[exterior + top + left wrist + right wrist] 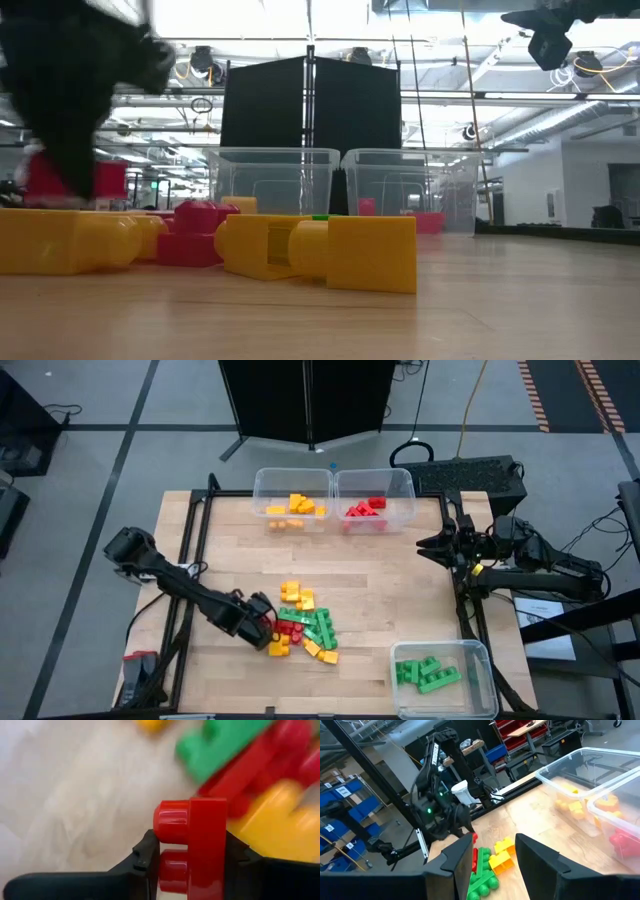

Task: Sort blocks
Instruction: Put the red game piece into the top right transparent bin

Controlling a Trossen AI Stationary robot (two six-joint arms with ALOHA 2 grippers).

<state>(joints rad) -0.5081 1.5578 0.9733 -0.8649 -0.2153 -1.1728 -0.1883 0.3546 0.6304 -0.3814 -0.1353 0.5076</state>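
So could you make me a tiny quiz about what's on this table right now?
1. True or false: the left gripper is closed on a red block.
2. Which colour fills the bin nearest the table's front edge? A red, B green, C yellow.
3. Where does the right gripper wait?

Key: 1 true. 2 B, green blocks. 3 At the table's right edge, jaws open, empty.

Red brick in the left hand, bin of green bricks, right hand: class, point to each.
red brick (205,845), left wrist view, flat side.
bin of green bricks (483,651), high view, rim.
right hand (428,545), high view, between fingertips.
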